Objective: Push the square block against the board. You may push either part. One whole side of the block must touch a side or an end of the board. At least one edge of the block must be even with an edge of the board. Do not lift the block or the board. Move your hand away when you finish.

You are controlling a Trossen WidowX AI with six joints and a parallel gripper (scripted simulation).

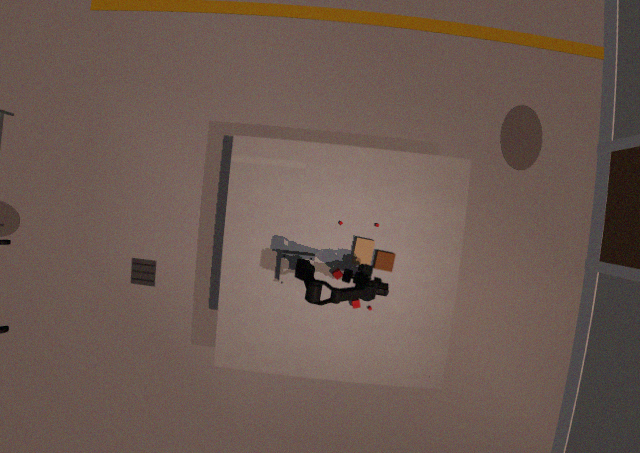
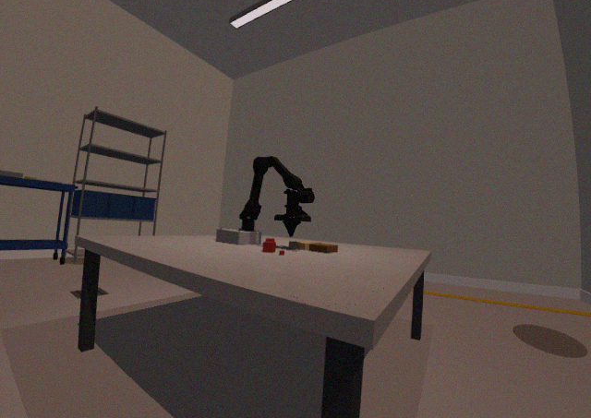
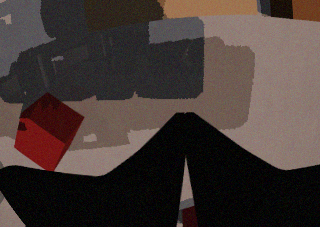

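The square block (image 1: 384, 260) seems to lie a narrow gap away from the board (image 1: 364, 250), while the gripper (image 2: 291, 232), fingers fully together and empty, hangs above the tabletop (image 2: 333, 280), so closing the gap and then moving away is left.

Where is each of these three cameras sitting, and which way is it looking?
Top: overhead, looking straight down on the table; the whole arm shows.
Exterior: low beside the table, looking across it; arm and shut gripper above the tabletop.
Wrist: on the arm, looking past the shut fingers.
Shared: the pale block beside the orange-brown one appears in all three.
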